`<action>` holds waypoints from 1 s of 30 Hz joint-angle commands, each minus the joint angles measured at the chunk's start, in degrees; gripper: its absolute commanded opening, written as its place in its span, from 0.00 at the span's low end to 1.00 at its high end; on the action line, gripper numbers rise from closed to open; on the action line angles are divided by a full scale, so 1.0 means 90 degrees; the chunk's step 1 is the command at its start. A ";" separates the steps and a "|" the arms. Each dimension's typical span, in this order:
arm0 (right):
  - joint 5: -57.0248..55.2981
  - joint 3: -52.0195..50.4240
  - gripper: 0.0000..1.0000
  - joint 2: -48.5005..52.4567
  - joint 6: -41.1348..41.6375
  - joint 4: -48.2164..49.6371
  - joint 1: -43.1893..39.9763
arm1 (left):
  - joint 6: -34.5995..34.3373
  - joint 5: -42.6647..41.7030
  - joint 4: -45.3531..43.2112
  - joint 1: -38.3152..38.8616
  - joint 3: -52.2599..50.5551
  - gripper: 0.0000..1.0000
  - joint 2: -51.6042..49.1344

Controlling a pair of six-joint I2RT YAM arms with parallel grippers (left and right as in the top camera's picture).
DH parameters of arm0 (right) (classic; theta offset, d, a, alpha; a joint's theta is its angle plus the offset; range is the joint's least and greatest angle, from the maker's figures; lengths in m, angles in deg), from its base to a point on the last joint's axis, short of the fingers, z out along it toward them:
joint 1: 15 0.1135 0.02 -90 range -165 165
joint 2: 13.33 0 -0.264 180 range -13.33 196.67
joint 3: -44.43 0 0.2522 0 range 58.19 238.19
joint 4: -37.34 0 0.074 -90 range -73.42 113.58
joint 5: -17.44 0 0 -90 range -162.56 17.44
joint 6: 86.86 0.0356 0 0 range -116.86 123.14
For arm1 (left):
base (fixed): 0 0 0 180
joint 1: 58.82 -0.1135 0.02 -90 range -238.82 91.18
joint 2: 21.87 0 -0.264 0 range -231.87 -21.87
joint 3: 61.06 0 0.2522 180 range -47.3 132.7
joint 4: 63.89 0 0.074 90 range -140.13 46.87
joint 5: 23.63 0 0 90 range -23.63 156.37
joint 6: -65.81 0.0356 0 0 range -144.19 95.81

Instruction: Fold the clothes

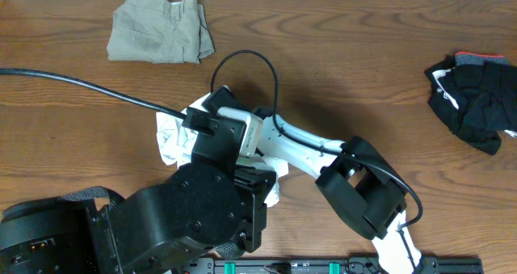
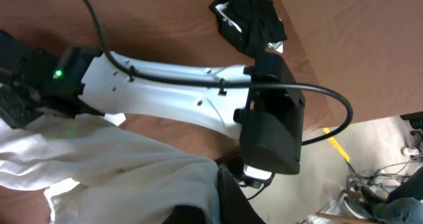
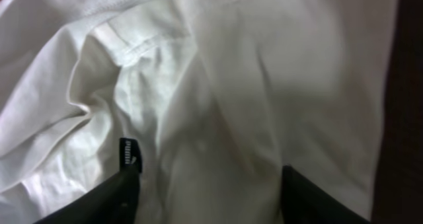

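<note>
The white T-shirt (image 1: pixel 172 135) lies crumpled at the table's middle, mostly hidden under both arms. My left gripper (image 2: pixel 213 208) is shut on a fold of its white cloth (image 2: pixel 132 164), which drapes over the jaws. The right gripper (image 3: pixel 211 204) is pressed down onto the shirt (image 3: pixel 218 85) near the collar, where a small black label (image 3: pixel 129 154) shows; its dark fingers (image 3: pixel 112 197) stand apart with cloth between them. In the overhead view the right gripper (image 1: pixel 207 115) sits over the shirt's upper part. Khaki trousers (image 1: pixel 159 36) lie folded at the back left. A black bundle (image 1: pixel 477 98) lies at the far right.
The right arm's white link (image 1: pixel 299 145) crosses the middle of the table and fills the left wrist view as the white link (image 2: pixel 172 85). A black cable (image 1: pixel 81 86) runs in from the left edge. The left arm's black base (image 1: pixel 161 225) covers the near left.
</note>
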 commanded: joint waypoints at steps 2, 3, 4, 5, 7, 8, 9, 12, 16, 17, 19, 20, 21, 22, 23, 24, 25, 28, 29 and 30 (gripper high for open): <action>-0.0325 0.0073 0.45 0.0170 0.0012 -0.0046 0.0002 | -0.0034 0.0102 0.0415 0.0022 0.0080 0.06 -0.0002; -0.0347 0.0073 0.42 0.0187 0.0012 -0.0083 -0.0005 | -0.0034 0.0102 0.0415 0.0022 0.0080 0.06 -0.0002; -0.0381 0.0073 0.36 0.0189 0.0012 -0.0117 -0.0017 | -0.0034 0.0102 0.0420 0.0022 0.0080 0.06 -0.0002; -0.0432 0.0073 0.30 0.0192 0.0012 -0.0163 -0.0034 | -0.0034 0.0102 0.0432 0.0022 0.0080 0.06 -0.0002; -0.0554 0.0073 0.18 0.0192 0.0012 -0.0236 -0.0066 | -0.0032 0.0102 0.0447 0.0022 0.0080 0.06 -0.0002; -0.0590 0.0073 0.11 0.0192 0.0012 -0.0274 -0.0075 | -0.0032 0.0102 0.0454 0.0022 0.0080 0.07 -0.0002; -0.0619 0.0073 0.04 0.0194 0.0012 -0.0296 -0.0075 | -0.0034 0.0102 0.0461 0.0022 0.0080 0.06 -0.0002; -0.0804 0.0073 0.01 0.0194 0.0117 -0.0418 -0.0070 | -0.0032 0.0102 0.0461 0.0022 0.0080 0.06 -0.0002; -0.0967 0.0070 0.01 0.0214 0.0228 -0.0571 -0.0109 | -0.0032 0.0114 0.0481 0.0019 0.0080 0.06 -0.0002; -0.0969 0.0070 0.01 0.0228 0.0228 -0.0588 -0.0138 | -0.0034 0.0165 0.0500 0.0022 0.0080 0.06 -0.0002; -0.1037 0.0070 0.01 0.0240 0.0272 -0.0702 -0.0233 | -0.0029 0.0279 0.0500 0.0022 0.0080 0.06 -0.0002; -0.1134 0.0070 0.01 0.0240 0.0379 -0.0809 -0.0291 | -0.0032 0.0335 0.0500 0.0019 0.0080 0.06 -0.0002; -0.1212 0.0070 0.01 0.0240 0.0449 -0.0908 -0.0355 | -0.0032 0.0408 0.0500 0.0019 0.0080 0.06 -0.0002; -0.1258 0.0070 0.01 0.0240 0.0447 -0.1025 -0.0457 | -0.0032 0.0491 0.0500 0.0015 0.0080 0.06 -0.0002; -0.1304 0.0070 0.01 0.0240 0.0444 -0.1122 -0.0544 | -0.0032 0.0544 0.0500 0.0010 0.0080 0.06 -0.0002; -0.1365 0.0070 0.01 0.0240 0.0444 -0.1217 -0.0636 | -0.0032 0.0619 0.0500 0.0010 0.0080 0.06 -0.0002; -0.1445 0.0070 0.01 0.0240 0.0444 -0.1336 -0.0746 | -0.0029 0.0731 0.0500 0.0010 0.0080 0.06 -0.0002; -0.1625 0.0070 0.01 0.0240 0.0447 -0.1617 -0.1095 | -0.0029 0.1059 0.0500 0.0010 0.0080 0.07 -0.0012; -0.1673 0.0070 0.01 0.0240 0.0447 -0.1739 -0.1248 | -0.0032 0.1197 0.0500 0.0010 0.0068 0.07 -0.0015; -0.1683 0.0070 0.01 0.0240 0.0452 -0.1836 -0.1362 | -0.0032 0.1326 0.0500 0.0010 0.0041 0.06 -0.0015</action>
